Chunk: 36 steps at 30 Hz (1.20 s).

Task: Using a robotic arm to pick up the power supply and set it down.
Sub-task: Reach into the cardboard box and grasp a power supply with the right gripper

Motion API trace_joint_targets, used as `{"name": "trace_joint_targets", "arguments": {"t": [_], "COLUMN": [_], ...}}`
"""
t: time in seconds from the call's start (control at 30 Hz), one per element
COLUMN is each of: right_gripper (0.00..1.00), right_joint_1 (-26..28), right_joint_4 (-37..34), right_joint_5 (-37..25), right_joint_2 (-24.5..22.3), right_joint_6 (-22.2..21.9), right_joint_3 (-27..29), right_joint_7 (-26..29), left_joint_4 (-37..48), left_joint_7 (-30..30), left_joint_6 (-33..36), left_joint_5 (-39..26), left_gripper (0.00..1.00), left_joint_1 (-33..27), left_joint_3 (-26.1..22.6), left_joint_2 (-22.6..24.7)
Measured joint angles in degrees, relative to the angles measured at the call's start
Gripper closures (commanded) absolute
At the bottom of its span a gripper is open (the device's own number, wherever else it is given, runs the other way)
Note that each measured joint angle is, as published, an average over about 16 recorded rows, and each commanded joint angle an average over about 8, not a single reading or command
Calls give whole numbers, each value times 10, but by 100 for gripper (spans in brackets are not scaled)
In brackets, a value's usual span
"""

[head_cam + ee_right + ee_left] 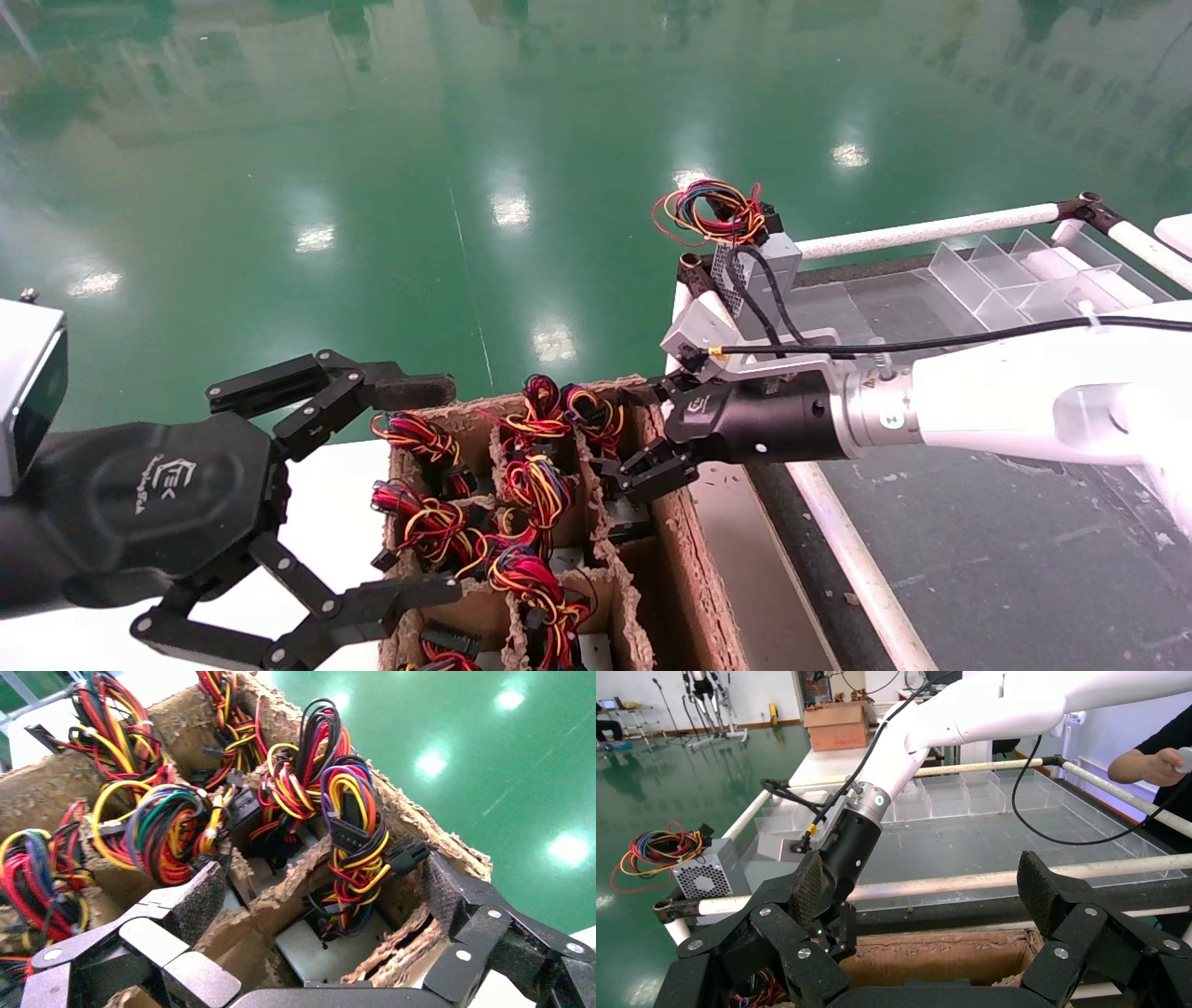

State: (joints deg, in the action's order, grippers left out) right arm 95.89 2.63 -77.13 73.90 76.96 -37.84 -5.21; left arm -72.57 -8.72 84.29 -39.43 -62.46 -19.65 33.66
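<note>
The power supply [330, 948] is a silver-grey metal box standing in a corner cell of a torn cardboard crate [678, 559], with a tight bundle of red, yellow and black wires [351, 846] on top. The robotic arm [1006, 405] reaches in from the right. Its right gripper [320, 899] is open, with one finger on each side of that cell, just above the unit and touching nothing. In the head view the right gripper [635, 435] sits at the crate's far right corner beside the bundle [596, 417]. My left gripper [419, 489] hangs open beside the crate's left side.
Other wire-bundled units [531, 489] fill most of the crate's other cells. A grey unit with a loose blue-stranded coil [745, 261] rests at the table's corner rail. Clear divider trays [1024, 270] sit on the dark table [987, 559], edged by white tubes. A person's arm [1151, 762] is at the table's far side.
</note>
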Motion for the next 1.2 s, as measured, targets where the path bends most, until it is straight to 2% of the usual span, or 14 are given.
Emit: {"name": "trace_joint_targets", "arguments": {"t": [0.43,1.1,1.17,1.2], "right_gripper": [0,0,6,17], "right_joint_1": [-1,-9,-10,-11], "right_joint_4": [-12,-4,-4,-4], "right_joint_5": [6,14,14,14], "right_joint_2": [22,26,26,25], "right_joint_6": [-38,1,2,2], "right_joint_3": [4,7,7,7], "right_joint_7": [8,39,40,41], "left_joint_4": [0,0,0,0], "left_joint_7": [0,0,0,0], "left_joint_6": [0,0,0,0], "left_joint_5": [0,0,0,0], "left_gripper": [0,0,0,0], "left_joint_1": [0,0,0,0], "left_joint_3": [0,0,0,0], "left_joint_2": [0,0,0,0]}}
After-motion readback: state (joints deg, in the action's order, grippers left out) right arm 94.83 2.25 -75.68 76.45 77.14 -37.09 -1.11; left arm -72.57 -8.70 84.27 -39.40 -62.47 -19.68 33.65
